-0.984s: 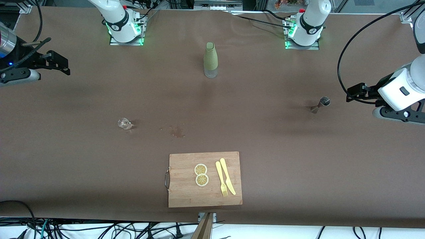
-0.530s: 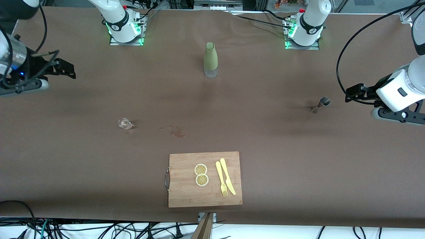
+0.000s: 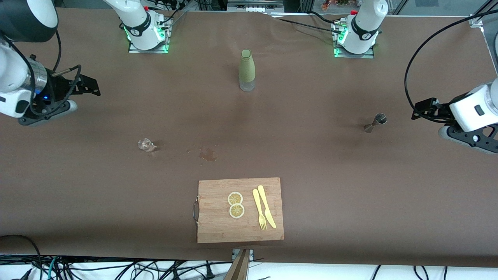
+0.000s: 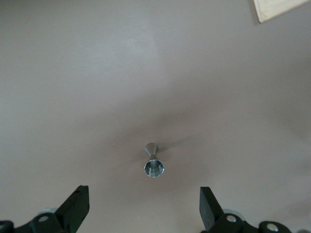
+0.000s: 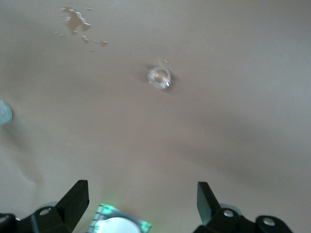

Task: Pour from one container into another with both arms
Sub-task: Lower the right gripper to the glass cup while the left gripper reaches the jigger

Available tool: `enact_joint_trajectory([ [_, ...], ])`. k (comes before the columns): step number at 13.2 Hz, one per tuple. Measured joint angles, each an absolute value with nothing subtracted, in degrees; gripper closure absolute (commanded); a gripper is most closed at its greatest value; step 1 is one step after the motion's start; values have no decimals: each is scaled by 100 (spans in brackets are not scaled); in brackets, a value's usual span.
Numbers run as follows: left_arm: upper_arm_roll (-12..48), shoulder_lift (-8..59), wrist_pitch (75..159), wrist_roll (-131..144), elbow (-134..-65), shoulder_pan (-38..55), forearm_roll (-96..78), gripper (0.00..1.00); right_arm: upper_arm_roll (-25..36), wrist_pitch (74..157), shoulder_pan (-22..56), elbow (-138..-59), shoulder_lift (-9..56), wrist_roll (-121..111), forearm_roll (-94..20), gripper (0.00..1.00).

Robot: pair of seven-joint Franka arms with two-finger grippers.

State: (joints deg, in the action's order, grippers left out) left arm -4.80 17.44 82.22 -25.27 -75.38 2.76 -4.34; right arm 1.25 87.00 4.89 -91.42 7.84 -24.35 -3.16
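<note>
So, no readable brand, label or writing on anything you've got out. Brown-covered table point(image 3: 350, 186) carries it all.

Right arm point(image 3: 23, 77) hangs over its own end of the table; right gripper point(image 3: 91, 88) has its jaws spread wide, nothing between them. Left arm point(image 3: 472, 112) is over the other end; left gripper point(image 3: 422, 109) is equally wide open and empty, with the jigger just beside it toward mid-table.

Wooden cutting board point(image 3: 218, 225) lies nearest the front camera, metal handle toward the right arm's end. On it are two lemon slices point(image 3: 235, 204), plus a yellow fork point(image 3: 259, 210) and yellow knife point(image 3: 266, 206) side by side, long axes running roughly near-to-far.

Green-sleeved bottle point(image 3: 247, 70) stands upright between the two bases, cap up, clear base.

Steel jigger point(image 3: 375, 122) stands upright; your left wrist view looks straight into its open cup point(image 4: 154, 168), which the front view gives you too.

Small clear glass point(image 3: 144, 144) stands upright toward the right arm's end, with a wet stain point(image 3: 208, 154) near it. The right wrist view shows the glass point(image 5: 159, 77) from above and the stain point(image 5: 77, 22) broken into splatters.
</note>
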Motion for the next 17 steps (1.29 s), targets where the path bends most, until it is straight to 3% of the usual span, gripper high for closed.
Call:
enact_joint_trajectory([
  [4, -1477, 2014, 8225, -5274, -7944, 235, -1355, 0, 203, 9033, 342, -9141, 1218, -4273, -529, 1],
  [8, -2258, 2421, 8283, -8000, -8635, 4, -2449, 0, 285, 9183, -313, -9147, 1652, -6285, -1621, 1],
  [13, -2577, 2535, 7707, -10934, -9299, -318, -3312, 0, 336, 9452, -738, -9165, 2472, -8764, -3021, 1],
  [17, -2915, 3128, 7635, -13262, -10169, -695, -4142, 0, 359, 9851, -915, -9557, 2963, -11134, -4014, 1],
])
